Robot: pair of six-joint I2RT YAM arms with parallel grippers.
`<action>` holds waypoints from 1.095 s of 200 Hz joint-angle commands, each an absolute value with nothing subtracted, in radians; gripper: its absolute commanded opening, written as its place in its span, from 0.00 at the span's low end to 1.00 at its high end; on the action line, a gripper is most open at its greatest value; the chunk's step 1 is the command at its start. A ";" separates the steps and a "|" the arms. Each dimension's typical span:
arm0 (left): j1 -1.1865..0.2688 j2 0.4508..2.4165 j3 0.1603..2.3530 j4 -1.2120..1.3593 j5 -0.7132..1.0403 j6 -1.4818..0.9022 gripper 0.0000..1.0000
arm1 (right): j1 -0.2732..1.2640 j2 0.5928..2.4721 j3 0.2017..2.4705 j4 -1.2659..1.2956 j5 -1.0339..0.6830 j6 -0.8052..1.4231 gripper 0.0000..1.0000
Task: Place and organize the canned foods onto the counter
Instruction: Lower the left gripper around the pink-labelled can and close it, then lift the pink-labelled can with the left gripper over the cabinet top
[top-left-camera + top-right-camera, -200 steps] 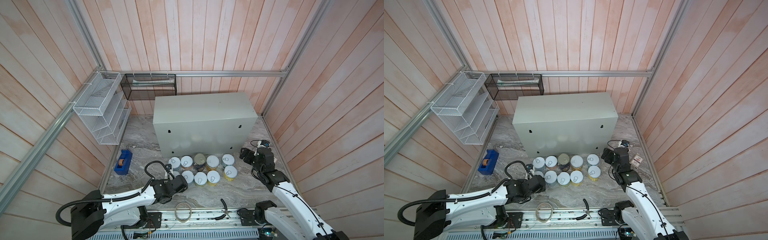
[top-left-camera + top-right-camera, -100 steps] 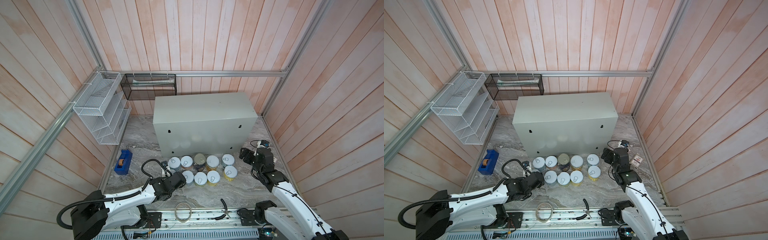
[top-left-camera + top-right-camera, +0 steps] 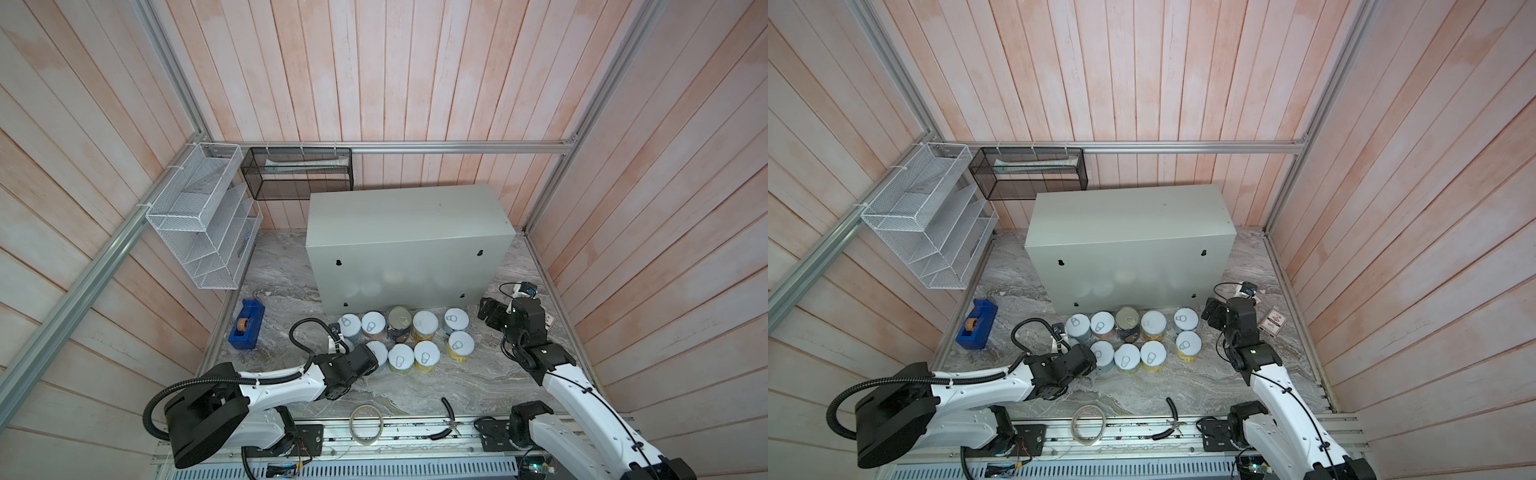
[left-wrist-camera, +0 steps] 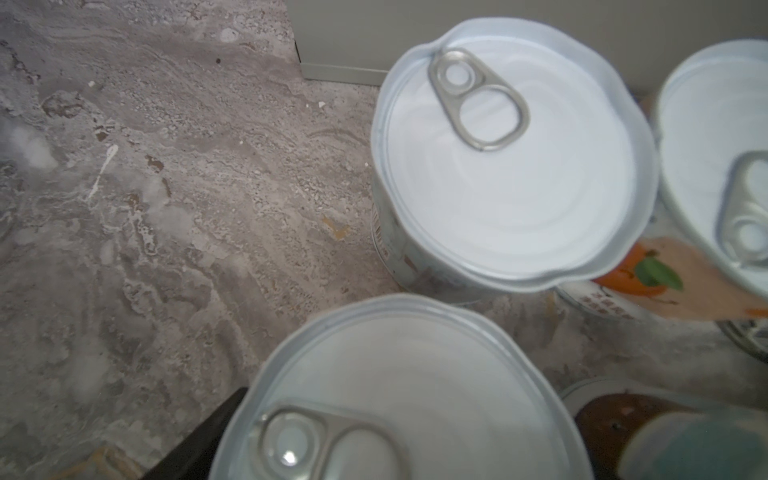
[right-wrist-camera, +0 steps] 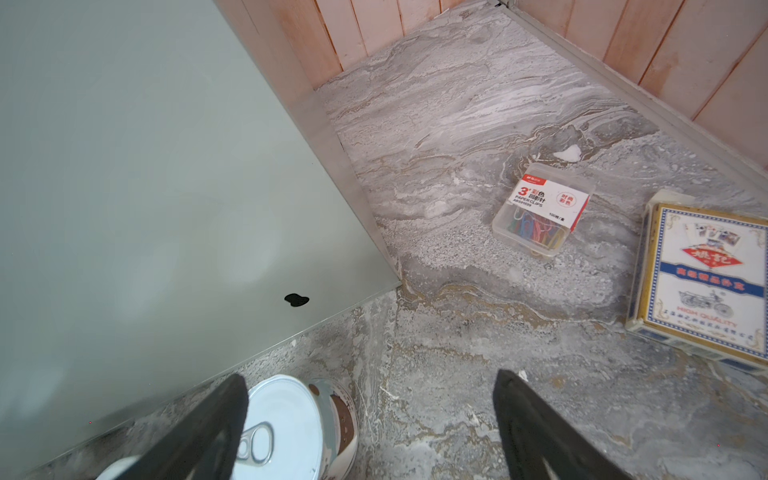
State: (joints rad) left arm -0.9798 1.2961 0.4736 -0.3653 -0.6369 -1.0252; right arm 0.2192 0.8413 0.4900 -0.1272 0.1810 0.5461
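Observation:
Several cans stand in two rows on the marble floor before the counter (image 3: 407,216) (image 3: 1129,216), a taller dark navy can (image 3: 400,320) among them. My left gripper (image 3: 369,358) (image 3: 1093,360) straddles the front-left can (image 3: 379,349) (image 4: 415,395). One black finger (image 4: 199,436) lies against that can's rim; the other finger is hidden. My right gripper (image 3: 487,311) (image 5: 370,382) is open over bare floor, beside the back-right can (image 3: 456,319) (image 5: 286,428). The counter's top is bare.
A blue tape dispenser (image 3: 246,325) sits at the left. A paper-clip box (image 5: 540,212) and a card box (image 5: 702,274) lie right of the counter. A tape roll ring (image 3: 366,424) and pliers (image 3: 449,419) lie at the front edge. Wire racks (image 3: 203,216) hang on the left wall.
My left gripper has slid forward over the front-left can and its jaws have narrowed around it. The right arm has stayed still.

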 commanded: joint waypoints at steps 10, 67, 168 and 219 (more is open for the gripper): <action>-0.971 1.312 0.492 -0.336 -0.696 -1.038 0.87 | 0.224 0.841 0.479 -0.105 0.184 0.532 0.91; -0.971 1.294 0.491 -0.351 -0.708 -1.037 0.65 | 0.224 0.850 0.478 -0.084 0.156 0.528 0.91; -0.989 1.143 0.639 -0.706 -0.577 -1.018 0.00 | 0.224 0.866 0.510 -0.100 0.138 0.528 0.91; -0.989 1.048 0.880 -0.952 -0.461 -0.968 0.00 | 0.224 0.854 0.540 -0.141 0.137 0.522 0.91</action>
